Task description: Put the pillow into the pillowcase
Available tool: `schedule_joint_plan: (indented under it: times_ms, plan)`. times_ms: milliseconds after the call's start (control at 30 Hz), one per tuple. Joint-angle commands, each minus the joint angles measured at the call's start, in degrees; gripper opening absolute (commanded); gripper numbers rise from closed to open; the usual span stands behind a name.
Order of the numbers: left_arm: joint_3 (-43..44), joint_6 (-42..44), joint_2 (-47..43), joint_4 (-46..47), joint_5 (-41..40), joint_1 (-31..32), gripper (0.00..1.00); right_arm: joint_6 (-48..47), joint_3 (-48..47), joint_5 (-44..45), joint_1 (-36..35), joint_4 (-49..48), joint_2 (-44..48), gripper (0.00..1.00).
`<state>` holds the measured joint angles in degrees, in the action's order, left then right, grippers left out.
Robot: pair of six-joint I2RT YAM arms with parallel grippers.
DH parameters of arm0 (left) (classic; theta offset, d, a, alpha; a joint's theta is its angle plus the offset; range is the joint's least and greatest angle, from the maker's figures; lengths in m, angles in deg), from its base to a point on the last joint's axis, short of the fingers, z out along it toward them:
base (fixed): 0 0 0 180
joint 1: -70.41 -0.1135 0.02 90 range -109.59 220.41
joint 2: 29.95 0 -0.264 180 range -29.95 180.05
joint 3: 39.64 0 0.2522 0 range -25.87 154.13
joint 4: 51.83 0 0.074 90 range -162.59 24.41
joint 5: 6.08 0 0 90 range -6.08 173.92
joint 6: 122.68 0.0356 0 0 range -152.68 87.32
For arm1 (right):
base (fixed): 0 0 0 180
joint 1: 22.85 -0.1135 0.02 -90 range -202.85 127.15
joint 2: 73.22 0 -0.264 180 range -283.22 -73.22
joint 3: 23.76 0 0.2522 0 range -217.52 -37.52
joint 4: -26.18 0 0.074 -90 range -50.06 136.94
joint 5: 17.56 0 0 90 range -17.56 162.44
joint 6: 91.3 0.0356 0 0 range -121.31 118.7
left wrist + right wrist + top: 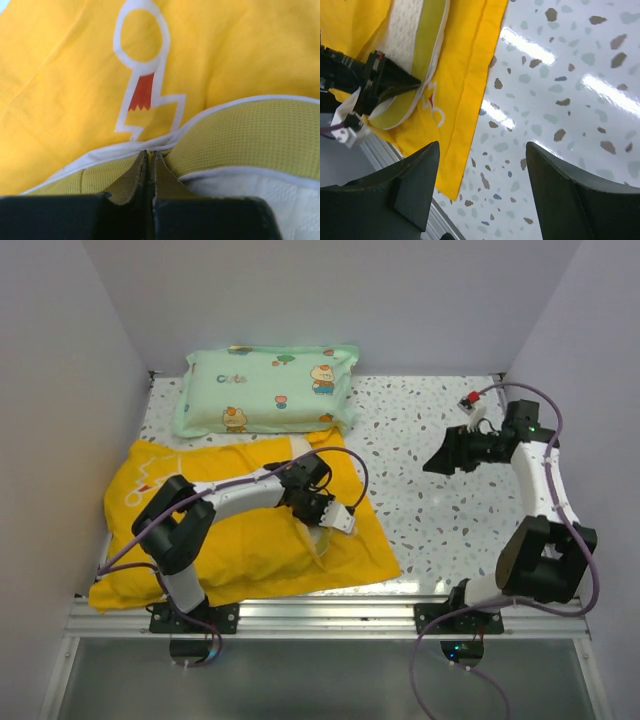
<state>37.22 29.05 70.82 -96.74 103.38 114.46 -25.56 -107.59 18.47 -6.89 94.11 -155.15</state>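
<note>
Left end effector (149,160) pinches the pillow (250,135) edge.
Likely to feed it into the pillowcase (60,75); right end effector (482,187) hangs spread wide.

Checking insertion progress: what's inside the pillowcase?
The pillow: edge band and white face show at the pillowcase mouth, pinched by the left claw. How deep it goes is covered.

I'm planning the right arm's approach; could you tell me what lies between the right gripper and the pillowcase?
Only bare speckled table lies between the right gripper and the pillowcase, as the top external view shows; the right wrist view agrees.
</note>
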Motion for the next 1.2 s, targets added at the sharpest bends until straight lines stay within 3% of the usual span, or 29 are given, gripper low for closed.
schedule_joint_plan:
  times_ms: [0, 167, 233, 267, 400, 533, 567, 633, 767, 900, 1067, 1133, 1167]
  plan:
    - [0.54, -1.26, -1.37, -9.98, 10.06, 3.05, 0.00, 8.85, -1.93, 5.52, -9.70, -11.44, -2.70, 0.72]
    - [-2.88, -4.51, -5.05, -6.64, 14.02, 3.14, 0.04, 21.43, -0.86, 10.21, -26.30, -23.66, -13.06, 0.60]
    - [-3.59, -6.52, -8.29, -5.32, 14.37, 2.80, 0.16, 24.06, -2.79, 10.82, -30.27, -25.60, -20.50, 0.59]
    - [-3.59, -7.93, -9.53, -4.53, 14.90, 2.53, 0.27, 26.08, -3.49, 10.65, -31.25, -26.30, -23.16, 0.57]
    - [-0.96, -16.37, -14.63, 0.22, 15.60, 1.21, 0.47, 32.93, -6.05, 11.44, -34.07, -30.61, -31.61, 0.56]
    - [5.35, -25.84, -14.73, 1.01, 12.11, -0.27, 0.54, 35.06, -8.33, 14.24, -35.91, -30.97, -36.80, 0.56]
    - [6.07, -27.88, -14.55, 1.53, 10.78, -0.98, 0.69, 34.97, -8.86, 16.34, -36.00, -30.36, -37.77, 0.56]
    - [7.82, -30.88, -13.24, 3.21, 4.66, -2.56, 0.79, 34.71, -9.04, 17.49, -36.09, -29.05, -38.30, 0.57]
    - [11.26, -23.08, -7.71, -2.31, -5.83, -3.09, 0.84, 34.09, -9.04, 20.04, -36.09, -26.84, -38.83, 0.57]
    - [12.67, -18.24, -0.34, -10.21, -6.64, -3.45, 0.89, 33.13, -8.95, 23.99, -36.09, -24.39, -39.01, 0.56]
    - [9.16, -15.33, 6.01, -11.65, -10.75, -3.53, 0.91, 32.07, -8.69, 27.43, -36.18, -22.53, -38.83, 0.56]
    - [6.61, -14.54, 7.94, -10.33, -12.51, -3.88, 0.84, 31.37, -8.95, 28.39, -36.18, -21.39, -39.27, 0.56]
    - [6.26, -14.28, 8.47, -9.89, -12.69, -4.15, 0.67, 31.20, -8.95, 28.49, -36.18, -21.22, -39.27, 0.56]
